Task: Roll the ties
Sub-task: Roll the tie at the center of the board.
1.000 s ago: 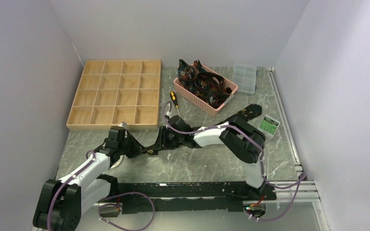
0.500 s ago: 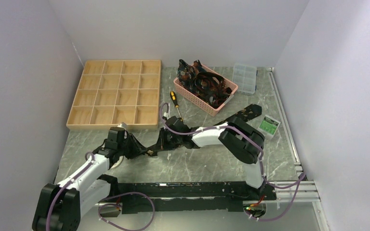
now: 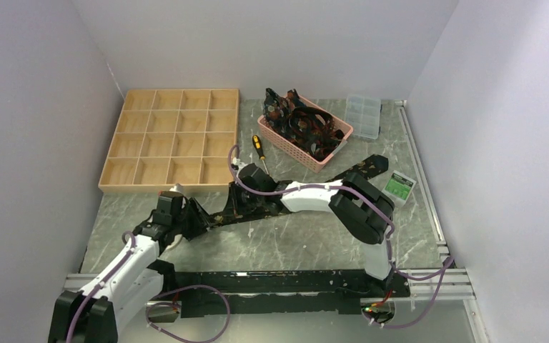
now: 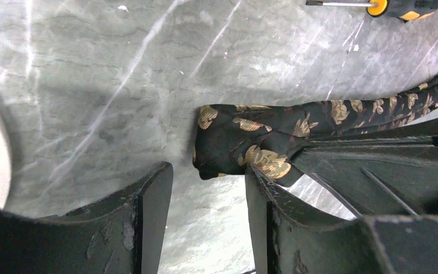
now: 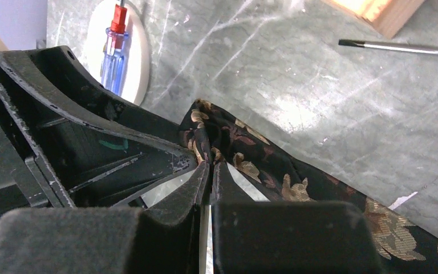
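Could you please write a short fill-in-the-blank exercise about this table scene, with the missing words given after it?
1. The right pincer is ___ on the tie.
2. The left pincer stands ___, at the tie's folded end.
3. More ties lie in the ___ basket.
Missing words: shut; open; pink.

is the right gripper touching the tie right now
Touching. The right wrist view shows the right gripper shut, with a fold of the black gold-patterned tie pinched between its fingertips and no gap visible.
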